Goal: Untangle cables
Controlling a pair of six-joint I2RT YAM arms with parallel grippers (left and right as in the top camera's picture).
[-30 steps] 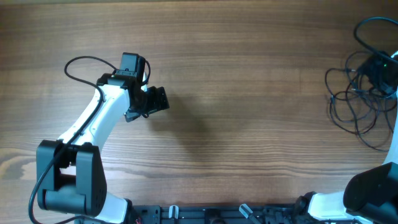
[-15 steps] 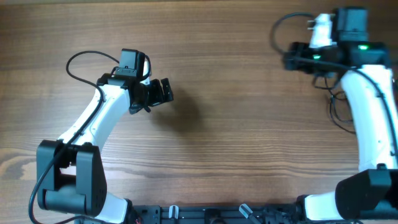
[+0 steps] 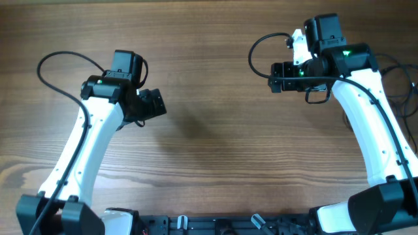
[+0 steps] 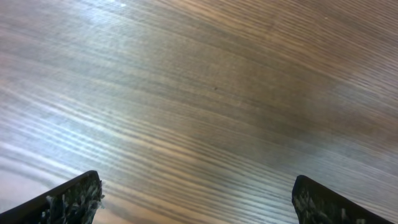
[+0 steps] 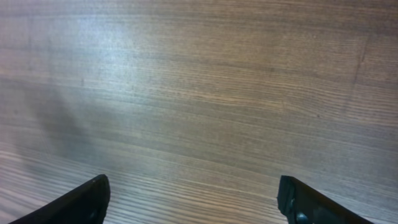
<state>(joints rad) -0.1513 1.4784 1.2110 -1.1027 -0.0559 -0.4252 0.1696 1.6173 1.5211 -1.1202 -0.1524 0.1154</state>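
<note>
- Left gripper (image 3: 155, 104) and right gripper (image 3: 274, 76): spread, empty.
- The thin black tangled cables (image 3: 409, 91) seemingly lie far right; the right gripper is drawing back from them.

Robotics lab: wood-grain table (image 3: 215, 163) with left arm (image 3: 85, 150), right arm (image 3: 366, 124).

Brown wood-grain table (image 3: 215, 130), white arms (image 3: 91, 143) with black joints, thin black cables (image 3: 406, 98)

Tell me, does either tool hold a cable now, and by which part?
Nothing is held. The left tool and the right tool are both open, with only the table showing inside each. The cables lie at the table's right edge.
</note>
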